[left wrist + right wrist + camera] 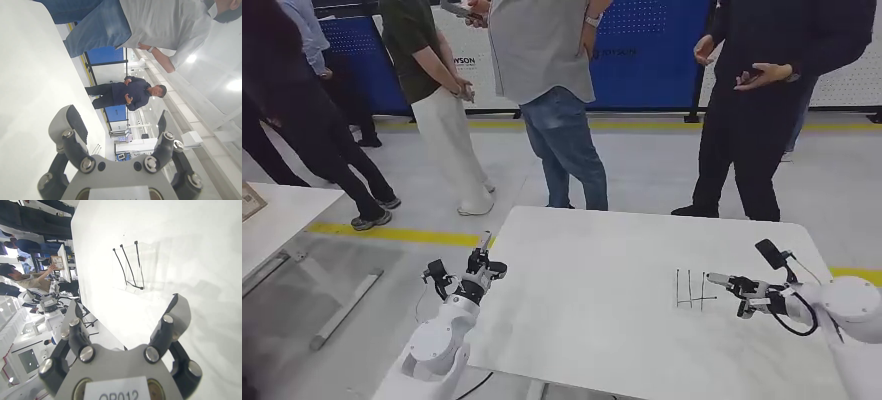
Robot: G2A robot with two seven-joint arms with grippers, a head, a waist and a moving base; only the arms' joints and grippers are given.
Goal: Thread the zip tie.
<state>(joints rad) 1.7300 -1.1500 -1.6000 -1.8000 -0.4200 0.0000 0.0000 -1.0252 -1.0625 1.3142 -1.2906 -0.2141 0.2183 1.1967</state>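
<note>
I am holding my right pincer (124, 299) released, its two fingers (178, 311) spread wide and grasping nothing, well above the white table (582, 310) and near the zip ties (128, 266), not touching them. The ties are lying on the right part of the table, over what is looking like a clear, see-through sheet (151, 256); I cannot tell more about it. Three long black ties are lying side by side, nearly parallel. In the top view their long axes are running between the table's near edge and its far edge, and their square heads are all sitting at the same end. A shorter tie (134, 285) is lying crosswise over their tail ends. I am holding my left pincer (119, 113) released too, fingers wide apart and empty, at the table's left edge, well apart from the ties
</note>
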